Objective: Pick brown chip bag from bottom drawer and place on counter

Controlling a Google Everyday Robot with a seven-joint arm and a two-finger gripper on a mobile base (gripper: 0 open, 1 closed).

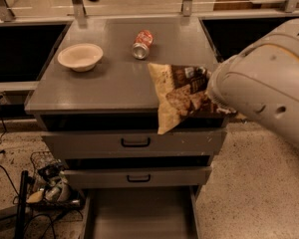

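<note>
The brown chip bag (182, 96) hangs right of centre, its upper part over the front right of the counter (114, 83) and its lower left corner drooping past the thin front edge, across the recess above the top drawer (134, 142). It looks light, crinkly and soft, likely to fold and swing, and slick enough to slip. A hold on the flat sealed end should spare the chips. The gripper (220, 105) is at the bag's right end, all but hidden behind the white arm (269, 83), but it is clamped on the bag. The bottom drawer (139, 215) stands open at the lower edge. A bowl (80, 57) and soda can (142, 44) sit farther back.
</note>
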